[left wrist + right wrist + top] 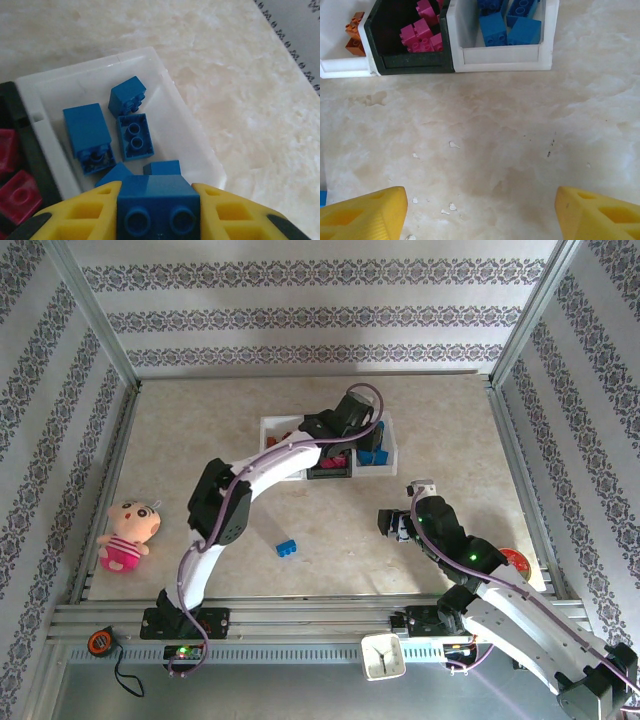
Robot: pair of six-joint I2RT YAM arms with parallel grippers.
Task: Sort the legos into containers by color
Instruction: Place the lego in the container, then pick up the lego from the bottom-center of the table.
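Observation:
My left gripper [156,192] is shut on a blue lego [155,212], studs facing the camera, held just above the right white container [170,85]. Several blue legos [132,135] lie inside it. In the top view that gripper [352,418] hangs over the row of containers [275,425]. The black middle container [410,62] holds magenta legos [422,32]. Orange-brown legos [355,30] sit in the left white one [340,67]. One loose blue lego [288,547] lies on the table. My right gripper [480,200] is open over bare tabletop, with nothing between its fingers [370,212].
A pink plush doll [128,535] lies at the table's left edge. A small white clock [383,656] and an orange tape measure [100,642] rest on the front rail. A red round object [515,560] sits beside the right arm.

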